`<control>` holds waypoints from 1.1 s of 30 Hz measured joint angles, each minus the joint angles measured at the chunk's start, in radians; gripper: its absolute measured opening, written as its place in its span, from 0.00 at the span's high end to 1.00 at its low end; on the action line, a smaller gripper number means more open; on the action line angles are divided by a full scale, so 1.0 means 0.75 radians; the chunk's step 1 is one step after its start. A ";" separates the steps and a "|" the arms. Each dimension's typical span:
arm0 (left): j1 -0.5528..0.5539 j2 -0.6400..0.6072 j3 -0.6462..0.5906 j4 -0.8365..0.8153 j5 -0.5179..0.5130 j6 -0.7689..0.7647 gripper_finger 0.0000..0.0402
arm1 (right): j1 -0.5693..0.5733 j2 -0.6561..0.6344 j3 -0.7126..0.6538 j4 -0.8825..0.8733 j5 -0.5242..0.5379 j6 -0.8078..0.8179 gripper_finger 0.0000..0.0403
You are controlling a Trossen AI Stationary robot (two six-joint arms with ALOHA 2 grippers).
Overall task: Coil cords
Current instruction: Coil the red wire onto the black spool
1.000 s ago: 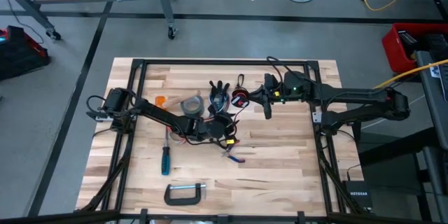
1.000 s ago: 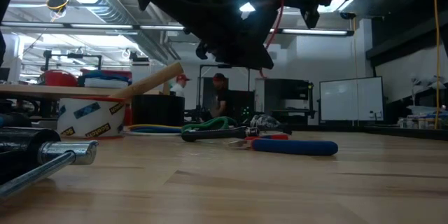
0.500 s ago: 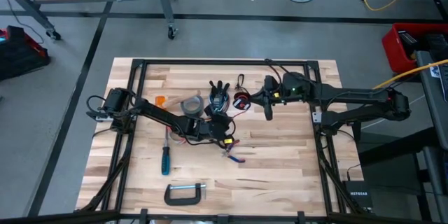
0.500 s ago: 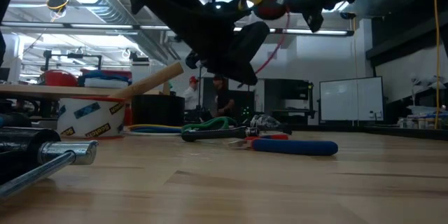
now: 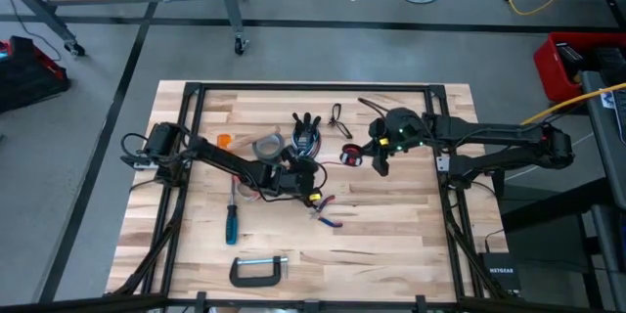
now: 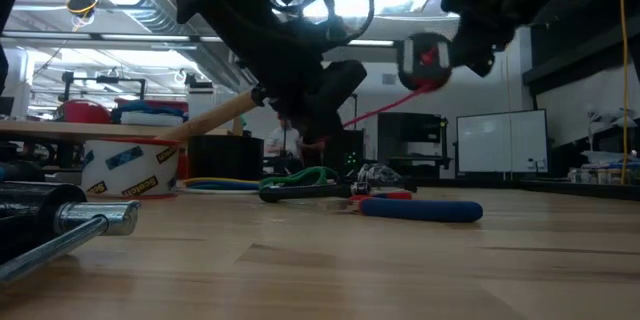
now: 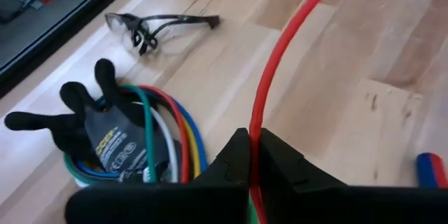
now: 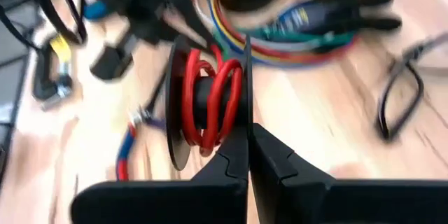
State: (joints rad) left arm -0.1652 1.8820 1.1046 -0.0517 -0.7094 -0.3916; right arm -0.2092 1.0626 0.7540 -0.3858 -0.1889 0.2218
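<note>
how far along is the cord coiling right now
Partly done: several turns of red cord already sit on the black spool, which the right gripper holds shut, off the table. In hand: the left gripper is shut on the cord's free stretch. Left: winding that loose length. A second coiled bundle of cords is evident by the glove.

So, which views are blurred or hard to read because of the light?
Right wrist view: motion blur smears the glove and glasses; the red-wound spool stays fairly sharp. Low view: bright ceiling lights silhouette both arms. Left wrist view: sharp, the red cord is clear. High view: evenly lit.
</note>
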 joint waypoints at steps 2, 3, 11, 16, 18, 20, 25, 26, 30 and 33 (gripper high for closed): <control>0.015 -0.001 0.001 0.002 0.000 -0.001 0.99 | 0.001 0.000 0.000 -0.046 0.004 0.000 1.00; 0.024 -0.003 0.001 0.001 0.000 -0.002 0.99 | 0.001 0.000 0.000 -0.064 0.004 0.000 1.00; 0.086 -0.098 0.001 -0.016 0.027 0.006 1.00 | 0.001 0.012 0.000 -0.140 0.139 0.012 1.00; 0.121 -0.150 0.001 -0.005 0.050 0.006 1.00 | 0.001 0.062 0.000 -0.101 0.176 0.013 1.00; 0.136 -0.157 0.001 0.016 0.080 0.007 1.00 | 0.001 0.096 0.000 -0.077 0.200 0.018 1.00; 0.152 -0.157 0.001 0.063 0.120 0.018 1.00 | 0.001 0.137 0.000 -0.054 0.232 0.019 1.00; 0.192 -0.158 0.003 0.087 0.178 0.015 1.00 | 0.001 0.246 0.000 0.057 0.252 0.019 1.00; 0.200 -0.158 0.008 0.089 0.190 0.014 1.00 | 0.001 0.267 0.000 0.086 0.252 0.019 1.00; 0.218 -0.158 0.029 0.095 0.230 0.008 1.00 | 0.001 0.340 0.000 0.185 0.252 0.021 1.00; 0.221 -0.158 0.047 0.093 0.238 0.014 1.00 | 0.001 0.389 0.000 0.241 0.236 0.022 1.00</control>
State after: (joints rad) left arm 0.0002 1.7634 1.1398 0.0177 -0.5311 -0.3809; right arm -0.2085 1.3542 0.7540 -0.2051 -0.0119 0.2385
